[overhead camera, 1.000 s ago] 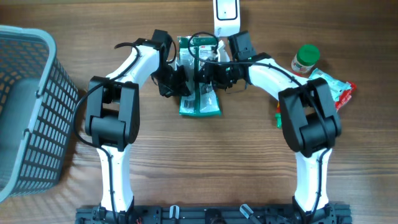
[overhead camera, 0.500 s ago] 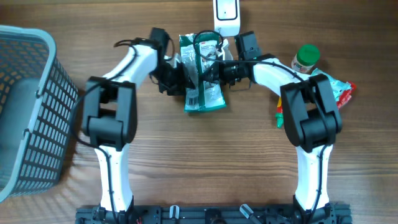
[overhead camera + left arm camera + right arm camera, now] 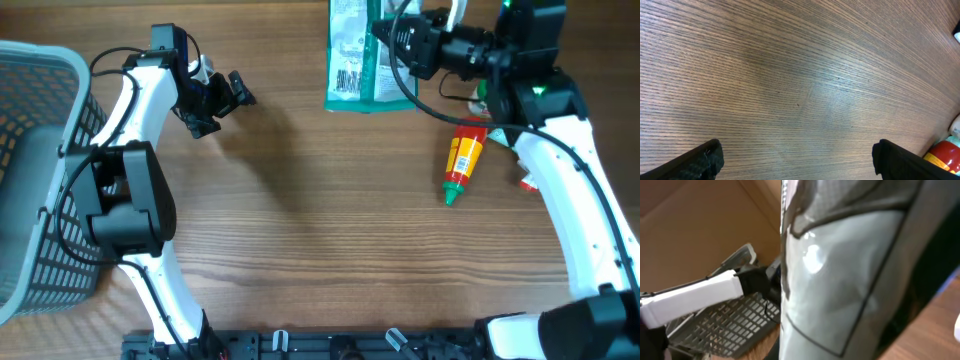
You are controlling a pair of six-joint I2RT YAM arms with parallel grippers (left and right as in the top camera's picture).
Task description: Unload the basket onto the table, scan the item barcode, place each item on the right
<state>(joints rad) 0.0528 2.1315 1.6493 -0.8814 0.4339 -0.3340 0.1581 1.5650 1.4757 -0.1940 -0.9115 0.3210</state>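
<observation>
Jaws on the right gripper (image 3: 392, 45) are closed tight on one edge of the green packet (image 3: 350, 45), while the jaws on the left gripper (image 3: 220, 103) stand fully apart with nothing between them, only bare wood of the table (image 3: 300, 230) beneath. Beyond the left jaws, on their outer side, sits the grey basket (image 3: 40, 150), which plays no part in this step. The packet hangs out from the right jaws toward the middle of the table and looks lifted clear of the surface; in the right wrist view it fills the space in front of the fingers. A red and yellow sauce bottle (image 3: 461, 160) lies on the table below and behind the right jaws, well apart from the packet. The barcode (image 3: 347, 78) sits near the packet's lower edge, on the face turned up to the overhead camera. No scanner can be made out, so its place is uncertain. To do this step well, I judge the right jaws should hold their grip firmly, keep the film flat and uncreased, and turn the barcode face squarely toward the reader while the left arm stays clear.
</observation>
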